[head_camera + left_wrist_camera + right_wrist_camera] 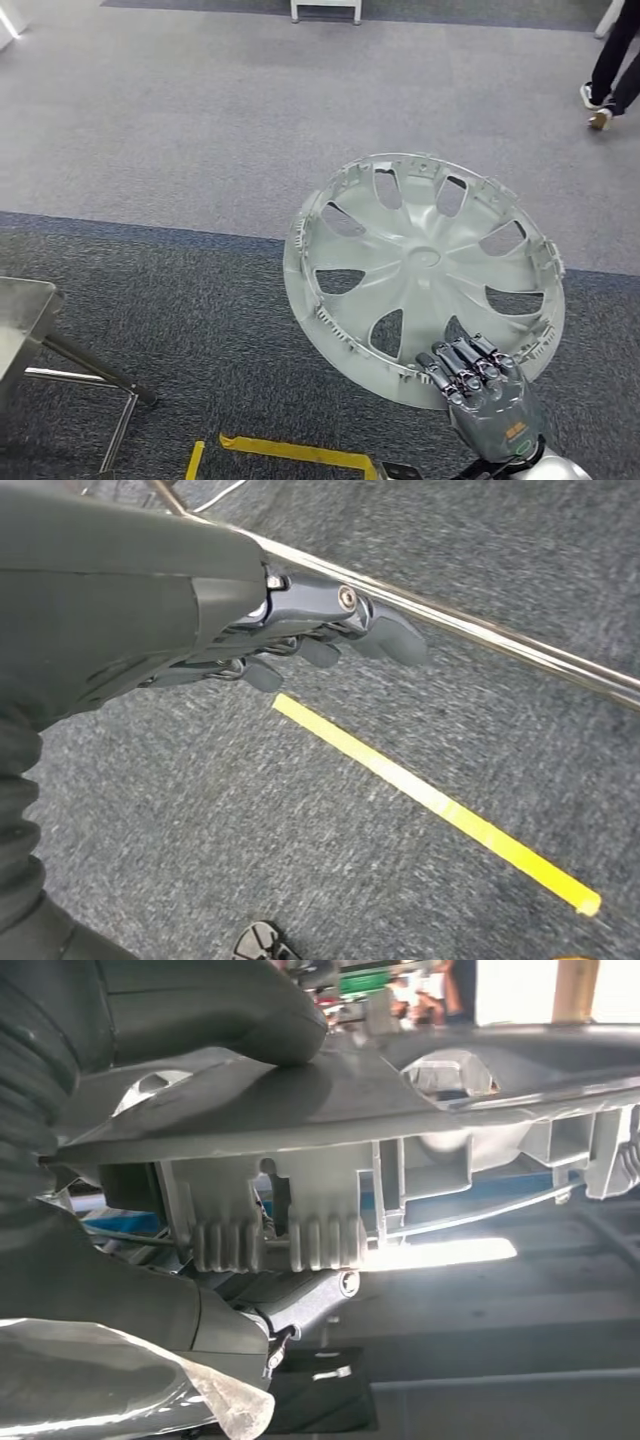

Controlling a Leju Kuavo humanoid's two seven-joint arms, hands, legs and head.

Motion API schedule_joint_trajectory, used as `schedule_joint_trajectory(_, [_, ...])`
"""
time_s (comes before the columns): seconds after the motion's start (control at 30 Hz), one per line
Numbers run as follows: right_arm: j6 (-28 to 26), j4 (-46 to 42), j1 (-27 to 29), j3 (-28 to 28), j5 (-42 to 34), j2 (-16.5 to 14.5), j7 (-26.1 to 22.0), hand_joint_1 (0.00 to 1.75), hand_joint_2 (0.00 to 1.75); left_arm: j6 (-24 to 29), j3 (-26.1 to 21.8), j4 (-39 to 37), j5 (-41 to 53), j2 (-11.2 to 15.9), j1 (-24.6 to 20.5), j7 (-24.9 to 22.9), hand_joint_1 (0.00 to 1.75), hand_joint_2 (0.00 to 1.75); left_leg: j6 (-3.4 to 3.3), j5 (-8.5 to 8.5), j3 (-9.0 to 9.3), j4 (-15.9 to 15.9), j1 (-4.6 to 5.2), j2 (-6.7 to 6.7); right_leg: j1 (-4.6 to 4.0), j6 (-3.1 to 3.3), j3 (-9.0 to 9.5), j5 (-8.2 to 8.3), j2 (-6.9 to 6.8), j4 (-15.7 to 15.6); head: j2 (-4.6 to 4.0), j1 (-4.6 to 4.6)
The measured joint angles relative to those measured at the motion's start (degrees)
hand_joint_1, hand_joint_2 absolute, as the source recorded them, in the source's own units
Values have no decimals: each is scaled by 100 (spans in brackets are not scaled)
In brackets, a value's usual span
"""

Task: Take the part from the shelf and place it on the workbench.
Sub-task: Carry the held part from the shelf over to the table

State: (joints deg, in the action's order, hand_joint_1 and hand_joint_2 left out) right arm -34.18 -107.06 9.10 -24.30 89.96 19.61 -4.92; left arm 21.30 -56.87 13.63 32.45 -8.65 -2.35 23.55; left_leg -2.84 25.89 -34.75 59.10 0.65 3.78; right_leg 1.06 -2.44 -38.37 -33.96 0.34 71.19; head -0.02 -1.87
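The part is a large silver-grey wheel cover (pixel 423 270) with several cut-out windows, its ribbed inner side up, held out over the carpet. My right hand (pixel 483 395) grips its near rim, fingers laid over the edge. In the right wrist view the thumb (pixel 219 1005) presses one face of the rim (pixel 324 1150) and the dark fingers (pixel 302 1305) close on the other. My left hand (pixel 317 630) hangs beside a steel table leg (pixel 483 630), fingers loosely curled and holding nothing.
A steel workbench corner (pixel 23 310) with slanted legs (pixel 98 370) stands at the lower left. Yellow floor tape (pixel 294 452) runs near my feet. A person's legs (pixel 615 65) are at the far right, and a white frame (pixel 326 10) stands far ahead.
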Motion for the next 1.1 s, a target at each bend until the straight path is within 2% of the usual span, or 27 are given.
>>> schedule_joint_trajectory(0.07, [0,0,0,-7,-1,0,1,175,175,-8,0,1,20,0,-5,3,0,175,27,19,12,24,1,164,22,25,266,423,220,-736,0,1])
schedule_joint_trajectory(0.1, [-1,0,-1,-9,0,0,1,175,175,-11,0,1,30,1,-9,5,0,175,54,25,0,38,-2,237,30,34,391,527,327,-1011,-1,-3])
schedule_joint_trajectory(0.13, [-3,0,-2,-9,0,0,0,175,175,-11,0,1,38,2,-10,7,0,175,83,28,-20,50,-7,301,34,44,464,553,403,-1161,-1,-5])
schedule_joint_trajectory(0.17, [-4,0,-6,-10,1,0,-1,175,175,-12,0,1,41,3,-6,8,0,175,119,22,-42,55,-16,363,27,58,497,534,405,-1203,-1,-7])
schedule_joint_trajectory(0.23, [-5,0,-15,-10,0,-1,-4,175,175,-12,-2,1,43,8,17,8,0,175,180,16,-65,55,-36,429,19,103,529,546,279,-1224,-1,-8])
schedule_joint_trajectory(0.27, [-5,-1,-12,-9,0,-1,-7,175,175,-12,-3,2,45,7,24,8,0,175,211,65,-95,119,-32,344,23,136,549,553,203,-1243,-1,-25])
schedule_joint_trajectory(0.3, [-5,-1,-6,-8,0,-1,-9,175,175,-13,-7,2,46,5,23,4,0,175,241,178,-169,289,-25,191,28,167,570,554,120,-1263,-1,-41])
schedule_joint_trajectory(0.37, [-5,-2,11,-7,1,0,-16,175,175,-22,-24,3,48,-2,5,-21,0,175,295,540,-470,953,-30,-168,11,214,597,536,-52,-1274,-1,-71])
schedule_joint_trajectory(0.4, [-4,-2,14,-5,1,0,-15,175,175,-26,-32,3,48,-5,-2,-47,0,175,315,698,-639,1321,-44,-256,0,224,604,524,-139,-1274,-1,-71])
schedule_joint_trajectory(0.43, [-4,-2,17,-2,1,0,-13,175,175,-29,-39,3,53,-8,-3,-73,0,175,327,770,-749,1567,-56,-295,-7,228,614,512,-221,-1273,-1,-72])
schedule_joint_trajectory(0.47, [-8,-3,23,3,1,0,-9,175,175,-27,-44,3,64,-10,3,-95,0,175,331,726,-759,1606,-64,-314,-10,226,626,499,-300,-1273,-1,-72])
schedule_joint_trajectory(0.5, [-15,-5,36,10,-1,0,-8,175,175,-24,-47,3,78,-13,9,-109,0,175,325,579,-653,1412,-67,-340,-12,219,645,484,-375,-1273,-1,-73])
schedule_joint_trajectory(0.53, [-23,-11,56,22,-2,0,-15,175,175,-19,-52,3,92,-14,14,-114,0,175,305,376,-462,1051,-60,-416,-14,208,671,467,-446,-1273,-1,-73])
schedule_joint_trajectory(0.57, [-34,-20,76,37,-2,0,-33,175,175,-14,-58,3,102,-15,13,-114,0,175,280,220,-253,651,-35,-563,-22,192,698,447,-513,-1273,-1,-72])
schedule_joint_trajectory(0.63, [-67,-34,101,76,-2,0,-96,175,175,-4,-71,3,115,-17,-3,-119,0,175,213,84,0,131,26,-790,-49,147,731,408,-636,-1267,-1,-66])
schedule_joint_trajectory(0.67, [-92,-37,103,89,-1,0,-137,175,175,1,-76,3,127,-18,-8,-133,0,175,185,103,21,62,53,-818,-59,122,741,393,-695,-1269,-1,-64])
schedule_joint_trajectory(0.73, [-144,-48,100,103,0,0,-217,175,175,13,-82,3,161,-19,-1,-184,0,175,121,87,31,7,49,-678,-53,58,771,357,-794,-1281,0,-65])
schedule_joint_trajectory(0.77, [-167,-57,100,111,-1,-1,-253,175,175,19,-84,3,181,-25,4,-210,0,175,85,73,60,-29,32,-607,-42,28,771,308,-721,-1240,0,-60])
schedule_joint_trajectory(0.83, [-216,-73,106,140,-7,-4,-306,175,175,24,-85,3,210,-35,-5,-245,0,175,18,43,115,-91,-11,-467,-21,-14,598,68,-386,-843,1,-33])
schedule_joint_trajectory(0.87, [-242,-74,110,158,-6,-6,-332,175,175,21,-85,3,220,-39,-16,-263,0,175,-2,44,117,-94,-14,-397,-19,-24,414,-104,-200,-468,0,-16])
schedule_joint_trajectory(0.9, [-266,-74,115,175,-5,-7,-354,175,175,14,-85,3,227,-38,-25,-278,0,175,-15,47,115,-92,-15,-319,-17,-33,199,-257,-102,-74,0,-8])
schedule_joint_trajectory(0.93, [-286,-74,119,189,-2,-7,-378,175,175,6,-85,3,232,-39,-28,-290,0,175,-20,50,118,-90,-14,-236,-16,-42,22,-329,-59,219,-1,-3])
schedule_joint_trajectory(0.97, [-302,-74,122,200,0,-7,-405,175,175,-3,-85,3,237,-43,-27,-298,0,175,-19,52,123,-86,-14,-149,-16,-46,-70,-285,-44,319,-1,-3])
schedule_joint_trajectory(1.0, [-315,-74,126,211,-1,-7,-426,175,175,-9,-85,3,241,-46,-26,-300,0,175,-14,55,132,-79,-18,-60,-13,-47,-42,-122,-32,180,-1,-4])
schedule_joint_trajectory(1.03, [-327,-74,129,223,-2,-7,-450,175,175,-11,-85,3,244,-49,-26,-300,0,175,-2,63,142,-68,-26,28,-3,-46,85,119,10,-155,-1,-3])
schedule_joint_trajectory(1.07, [-333,-74,131,237,-1,-7,-476,175,175,-15,-85,3,247,-50,-27,-299,0,175,17,76,145,-53,-35,112,14,-46,258,322,126,-553,-1,-2])
schedule_joint_trajectory(1.1, [-343,-73,133,249,-1,-10,-502,175,175,-19,-85,3,254,-48,-33,-298,0,175,44,90,131,-23,-38,192,34,-42,430,451,257,-910,-1,-3])
